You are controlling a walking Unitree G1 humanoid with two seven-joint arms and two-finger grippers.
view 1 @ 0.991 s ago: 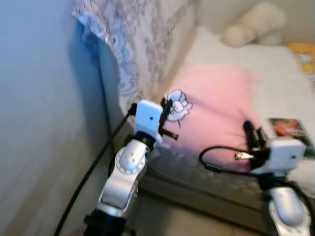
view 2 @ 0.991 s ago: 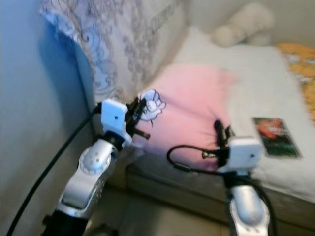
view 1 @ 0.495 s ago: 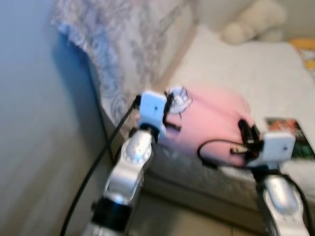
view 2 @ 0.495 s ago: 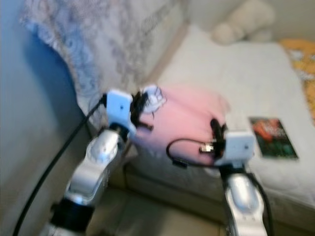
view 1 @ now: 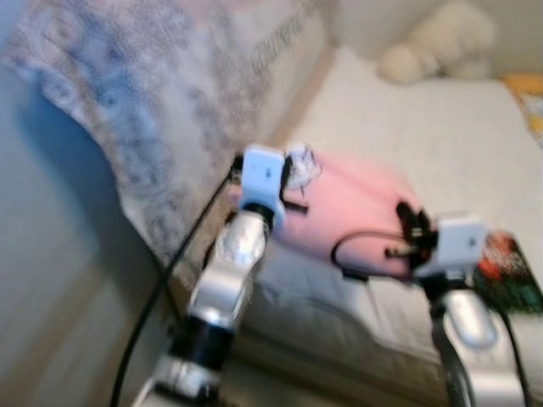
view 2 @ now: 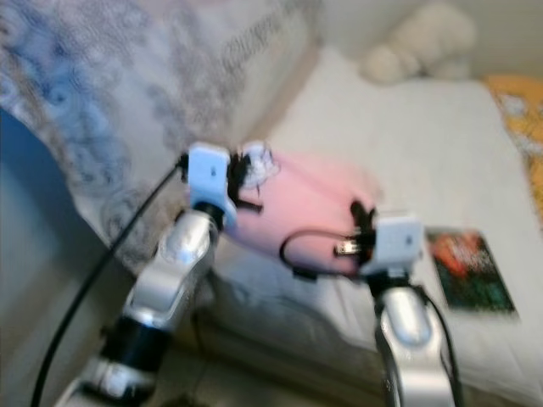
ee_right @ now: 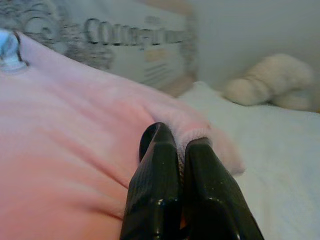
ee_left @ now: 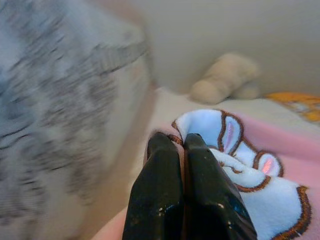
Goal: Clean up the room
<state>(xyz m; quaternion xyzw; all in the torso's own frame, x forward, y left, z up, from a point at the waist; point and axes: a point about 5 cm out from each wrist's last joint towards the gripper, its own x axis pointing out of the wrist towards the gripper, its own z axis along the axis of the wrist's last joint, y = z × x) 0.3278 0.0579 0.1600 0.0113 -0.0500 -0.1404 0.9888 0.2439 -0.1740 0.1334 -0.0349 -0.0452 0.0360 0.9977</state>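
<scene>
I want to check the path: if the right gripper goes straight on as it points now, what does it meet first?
The right gripper, shut on the pink blanket, points along the white bed. Beyond the blanket's edge, the patterned cloth with lettering is probably first; depth is unclear.

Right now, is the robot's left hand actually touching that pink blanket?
Touching. The left wrist view shows the left hand with its black fingers pressed together, pinching the edge of the pink blanket by its white patch.

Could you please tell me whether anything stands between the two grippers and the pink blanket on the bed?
No, nothing does. The left gripper is shut on the pink blanket at its white bunny patch, and the right gripper is shut on another edge of it.
</scene>
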